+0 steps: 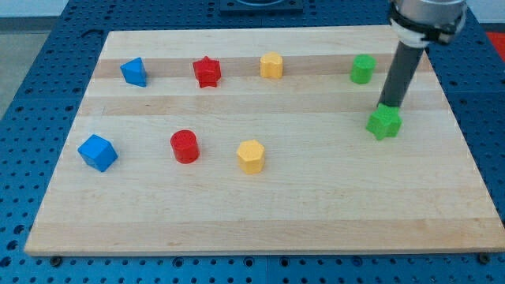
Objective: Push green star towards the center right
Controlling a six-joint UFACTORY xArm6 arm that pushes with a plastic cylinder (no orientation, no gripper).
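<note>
The green star (384, 123) lies on the wooden board (260, 221) at the view's right, about mid-height. My tip (389, 105) stands right at the star's upper edge, touching it or nearly so. The dark rod rises from there toward the view's top right. A second green block (362, 69), rounded in shape, sits above and slightly left of the star, clear of the rod.
Along the top row stand a blue block (134, 72), a red star (207, 72) and a yellow block (271, 65). Lower left hold a blue cube (97, 152), a red cylinder (185, 147) and a yellow hexagon (250, 156). The board's right edge (465, 150) is near the star.
</note>
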